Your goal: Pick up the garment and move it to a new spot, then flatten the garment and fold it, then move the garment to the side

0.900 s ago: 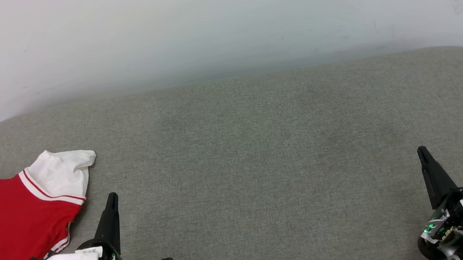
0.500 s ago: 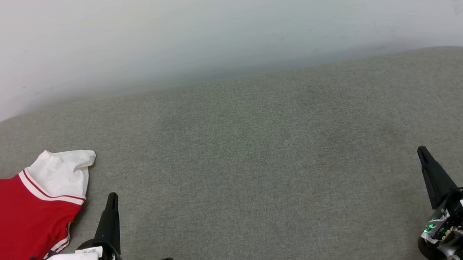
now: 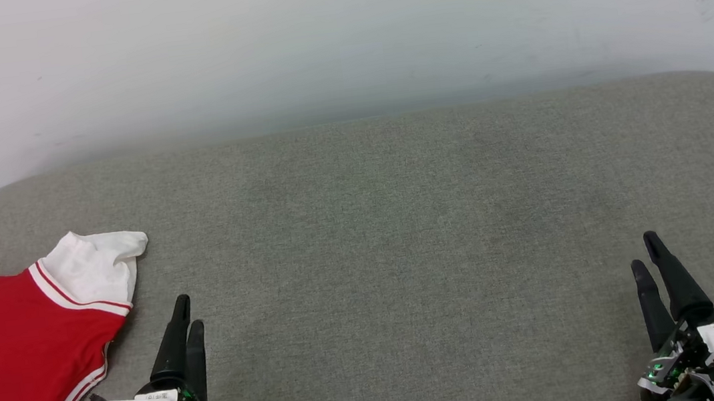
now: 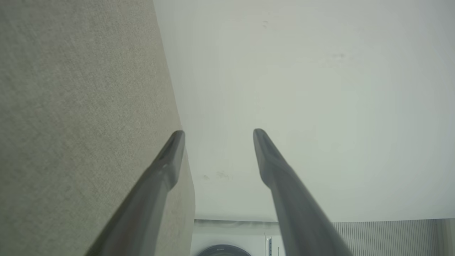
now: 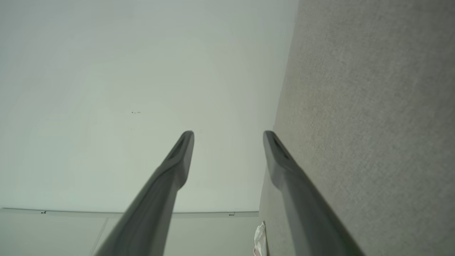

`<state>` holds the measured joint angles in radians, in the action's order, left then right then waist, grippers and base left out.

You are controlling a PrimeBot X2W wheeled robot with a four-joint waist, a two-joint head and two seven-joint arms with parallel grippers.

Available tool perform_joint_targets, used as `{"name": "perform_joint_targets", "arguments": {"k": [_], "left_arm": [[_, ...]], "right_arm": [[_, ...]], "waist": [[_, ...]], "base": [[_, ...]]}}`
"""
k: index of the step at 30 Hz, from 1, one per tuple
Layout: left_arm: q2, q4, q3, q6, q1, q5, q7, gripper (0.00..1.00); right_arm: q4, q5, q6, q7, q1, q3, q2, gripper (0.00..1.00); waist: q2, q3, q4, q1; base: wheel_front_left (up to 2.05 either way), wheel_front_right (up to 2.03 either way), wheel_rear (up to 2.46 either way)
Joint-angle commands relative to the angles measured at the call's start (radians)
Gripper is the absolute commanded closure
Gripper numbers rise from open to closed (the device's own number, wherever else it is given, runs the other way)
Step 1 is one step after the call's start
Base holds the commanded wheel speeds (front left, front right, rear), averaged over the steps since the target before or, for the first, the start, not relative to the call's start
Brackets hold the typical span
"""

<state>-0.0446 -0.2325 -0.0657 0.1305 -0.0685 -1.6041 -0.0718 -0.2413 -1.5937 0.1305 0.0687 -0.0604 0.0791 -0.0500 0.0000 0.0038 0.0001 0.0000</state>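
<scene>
The garment [image 3: 5,355] lies rumpled at 9 o'clock on the grey bench [image 3: 400,222], not yet picked up, so I hold both jaws wide and empty, left at 7 o'clock just beside its hem [image 3: 92,380], right at 5 o'clock well apart. Its white sleeve [image 3: 96,270] points toward 1 o'clock; I judge the long axis 7-to-1, though the body is cut off.

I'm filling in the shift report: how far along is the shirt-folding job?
Done: nothing that shows. The garment lies rumpled, one white sleeve bunched, at the left edge of the grey cushion.
In hand: nothing. The left tool and right tool are open and empty.
Left: likely everything, that is picking it up, moving, flattening, folding and setting it aside.
</scene>
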Motion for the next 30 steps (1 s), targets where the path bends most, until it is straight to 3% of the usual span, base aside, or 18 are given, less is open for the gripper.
{"name": "perform_joint_targets", "arguments": {"k": [1,15,30], "left_arm": [[-0.004,0.034,0.011,0.000,-0.020,0.010,0.012,0.00],[-0.010,0.123,0.062,0.000,-0.006,0.142,0.084,0.00],[-0.022,0.179,0.090,0.000,0.006,0.484,0.140,0.00]], "right_arm": [[0.032,0.010,0.000,-0.011,-0.013,-0.010,-0.003,0.00],[0.108,0.128,0.000,-0.082,0.007,-0.050,-0.020,0.00],[0.149,0.555,0.000,-0.137,0.015,-0.058,-0.022,0.00]], "waist": [[0.0000,0.000,0.000,0.0000],[0.0000,-0.003,0.006,0.0000],[0.0000,-0.009,0.010,0.0000]], "base": [[0.00,0.00,0.00],[0.00,0.00,0.00],[0.00,0.00,0.00]]}}
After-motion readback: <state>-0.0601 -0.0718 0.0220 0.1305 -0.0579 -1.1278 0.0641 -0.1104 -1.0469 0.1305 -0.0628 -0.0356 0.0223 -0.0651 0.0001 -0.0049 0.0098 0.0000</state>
